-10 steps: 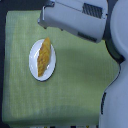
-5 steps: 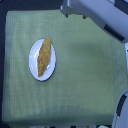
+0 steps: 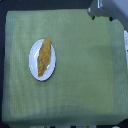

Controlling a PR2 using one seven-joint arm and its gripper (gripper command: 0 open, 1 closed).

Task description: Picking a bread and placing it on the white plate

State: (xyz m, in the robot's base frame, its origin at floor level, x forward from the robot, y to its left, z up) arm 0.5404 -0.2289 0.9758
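A big green cloth [image 3: 75, 70] covers the table. An oval white plate [image 3: 34, 70] sits on the cloth, toward the exterior view's left. A long golden-brown bread [image 3: 43, 55] lies on the plate. It is tilted, with its top end leaning to the exterior view's right. The bread reaches almost from one edge of the plate to the other. Up in the top corner on the exterior view's right, part of the grey-white robot arm [image 3: 107, 8] shows, well apart from the plate.
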